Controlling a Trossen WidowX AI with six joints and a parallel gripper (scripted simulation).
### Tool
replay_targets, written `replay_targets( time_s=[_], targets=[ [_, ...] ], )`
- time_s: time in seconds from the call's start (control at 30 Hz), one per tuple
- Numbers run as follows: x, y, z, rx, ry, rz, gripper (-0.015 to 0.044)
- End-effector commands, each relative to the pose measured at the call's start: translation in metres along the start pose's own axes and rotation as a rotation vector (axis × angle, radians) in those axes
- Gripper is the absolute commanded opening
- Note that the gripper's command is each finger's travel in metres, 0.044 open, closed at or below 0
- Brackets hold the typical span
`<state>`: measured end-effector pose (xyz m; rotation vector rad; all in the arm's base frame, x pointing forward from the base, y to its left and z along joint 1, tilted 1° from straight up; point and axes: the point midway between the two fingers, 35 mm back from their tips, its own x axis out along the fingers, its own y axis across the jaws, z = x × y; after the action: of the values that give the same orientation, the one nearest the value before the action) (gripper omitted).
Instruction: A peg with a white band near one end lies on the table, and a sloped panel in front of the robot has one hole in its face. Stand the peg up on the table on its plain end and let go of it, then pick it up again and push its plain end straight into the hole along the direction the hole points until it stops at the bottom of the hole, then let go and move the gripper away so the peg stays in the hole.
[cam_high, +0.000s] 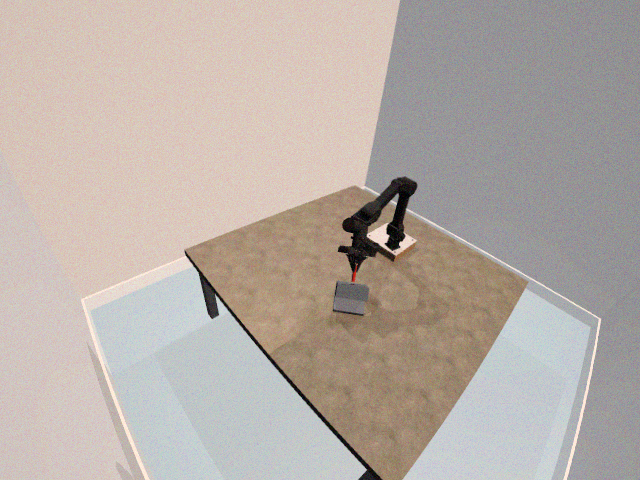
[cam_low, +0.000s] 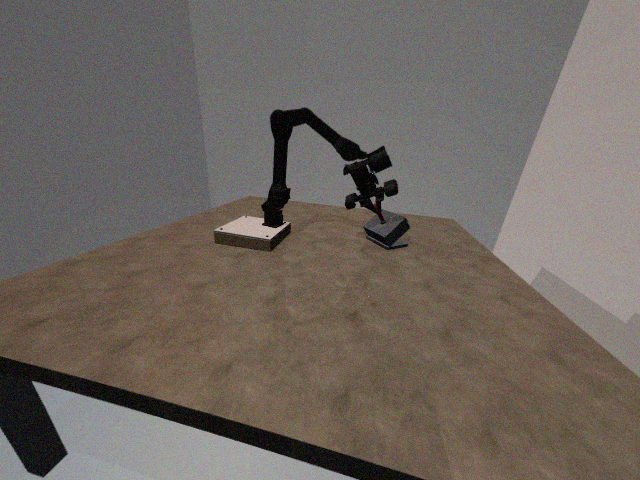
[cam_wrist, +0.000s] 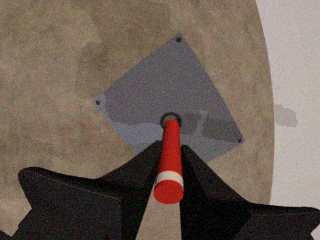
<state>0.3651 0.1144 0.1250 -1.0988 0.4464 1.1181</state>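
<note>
My gripper (cam_wrist: 171, 148) (cam_high: 355, 264) (cam_low: 373, 203) is shut on the red peg (cam_wrist: 170, 154) (cam_high: 354, 275) (cam_low: 378, 213). The peg's white band (cam_wrist: 170, 178) is at the end near the camera, between the fingers. Its plain end points down at the hole (cam_wrist: 171, 119) in the grey sloped panel (cam_wrist: 143, 96) (cam_high: 350, 297) (cam_low: 387, 228) and sits at the hole's mouth; I cannot tell how deep it is. The peg is tilted in line with the hole.
The panel sits on a brown table (cam_high: 403, 351) (cam_low: 310, 320). The arm's base stands on a light plate (cam_high: 400, 248) (cam_low: 248, 232) behind the panel. The table's edge is close beyond the panel in the wrist view.
</note>
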Motion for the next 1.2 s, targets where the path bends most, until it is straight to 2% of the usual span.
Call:
replay_targets(
  time_s=[0.0, 1.17],
  targets=[
    [0.001, 0.001, 0.0, -0.002, -0.001, 0.001, 0.0],
    [0.021, 0.001, -0.001, -0.002, -0.002, 0.0, 0.0]
  ],
)
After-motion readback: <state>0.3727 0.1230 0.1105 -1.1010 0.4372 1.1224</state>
